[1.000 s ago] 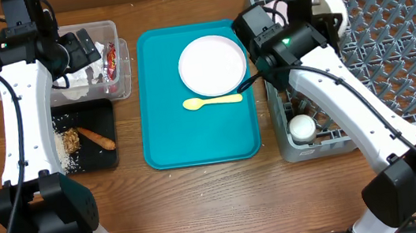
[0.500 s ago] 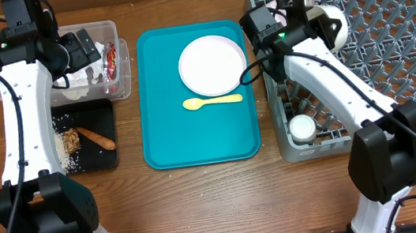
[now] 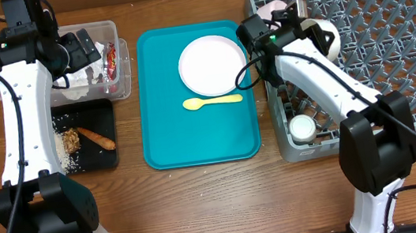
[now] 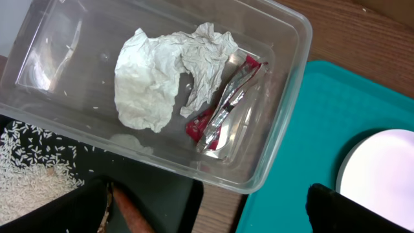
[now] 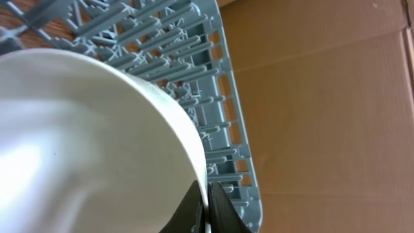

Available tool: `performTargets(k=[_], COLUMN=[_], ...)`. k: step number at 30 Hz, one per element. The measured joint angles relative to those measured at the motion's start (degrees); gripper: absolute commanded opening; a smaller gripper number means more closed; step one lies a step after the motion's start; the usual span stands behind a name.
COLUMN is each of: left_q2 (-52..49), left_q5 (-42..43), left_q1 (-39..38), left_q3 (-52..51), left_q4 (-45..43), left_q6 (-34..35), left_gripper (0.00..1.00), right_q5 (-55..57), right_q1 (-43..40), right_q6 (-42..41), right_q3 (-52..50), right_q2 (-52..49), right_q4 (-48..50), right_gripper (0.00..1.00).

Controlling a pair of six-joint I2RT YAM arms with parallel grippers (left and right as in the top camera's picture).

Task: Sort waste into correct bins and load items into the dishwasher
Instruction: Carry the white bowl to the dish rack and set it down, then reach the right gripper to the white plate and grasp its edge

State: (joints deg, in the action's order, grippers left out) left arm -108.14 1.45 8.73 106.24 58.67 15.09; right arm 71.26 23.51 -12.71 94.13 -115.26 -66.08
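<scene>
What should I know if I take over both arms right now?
Left fingers: open, empty, above the clear tub.
Right fingers: shut on the rim of a white bowl, over the left end of the rack.
Done: paper and red wrapper in the tub; carrot stick, brown lump and rice in the black tray; cup in the rack.
Left: set this bowl down, then load the plate and yellow spoon from the teal tray.
</scene>
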Motion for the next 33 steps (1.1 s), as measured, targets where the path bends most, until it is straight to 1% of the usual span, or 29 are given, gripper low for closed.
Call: performTargets(k=[8, 12, 13, 17, 18, 19, 20, 21, 22, 24, 29, 33], left_q2=[0.0, 0.0, 0.0, 0.0, 0.0, 0.0, 0.0, 0.0, 0.0, 0.0, 0.0, 0.0], left_q5=[0.0, 0.0, 0.0, 0.0, 0.0, 0.0, 0.0, 0.0, 0.0, 0.0, 0.0, 0.0], left_q1=[0.0, 0.0, 0.0, 0.0, 0.0, 0.0, 0.0, 0.0, 0.0, 0.0, 0.0, 0.0], left_q3=[0.0, 0.0, 0.0, 0.0, 0.0, 0.0, 0.0, 0.0, 0.0, 0.0, 0.0, 0.0], left_q4=[0.0, 0.0, 0.0, 0.0, 0.0, 0.0, 0.0, 0.0, 0.0, 0.0, 0.0, 0.0], left_q6=[0.0, 0.0, 0.0, 0.0, 0.0, 0.0, 0.0, 0.0, 0.0, 0.0, 0.0, 0.0], left_gripper=[1.0, 1.0, 1.0, 1.0, 1.0, 1.0, 1.0, 1.0, 1.0, 1.0, 1.0, 1.0], right_q5=[-7.0, -8.7, -9.4, -13.1, -13.8, -14.4, -15.0, -15.5, -15.8, -16.3, -17.3, -19.4], right_q1=[1.8, 1.7, 1.7, 2.2, 2.4, 2.7, 3.3, 4.2, 4.9, 6.7, 11.0, 12.8], right_q6=[-3.5, -5.1, -5.5, -5.6, -5.1, -5.4, -5.1, -5.0, -5.1, -5.2, -5.2, -5.3], right_q3=[0.3, 0.3, 0.4, 0.2, 0.1, 0.1, 0.1, 0.1, 0.1, 0.1, 2.8, 8.7], right_q2=[0.0, 0.0, 0.0, -0.1, -0.1, -0.2, -0.2, -0.2, -0.2, -0.2, -0.5, -0.5], right_q4=[-2.6, -4.1, -4.7, -7.9, -8.2, -8.3, -8.6, -9.0, -9.1, -9.5, -9.6, -9.6], right_gripper=[0.04, 0.05, 0.09, 0.37, 0.47, 0.59, 0.73, 0.8, 0.89, 1.0, 1.0, 1.0])
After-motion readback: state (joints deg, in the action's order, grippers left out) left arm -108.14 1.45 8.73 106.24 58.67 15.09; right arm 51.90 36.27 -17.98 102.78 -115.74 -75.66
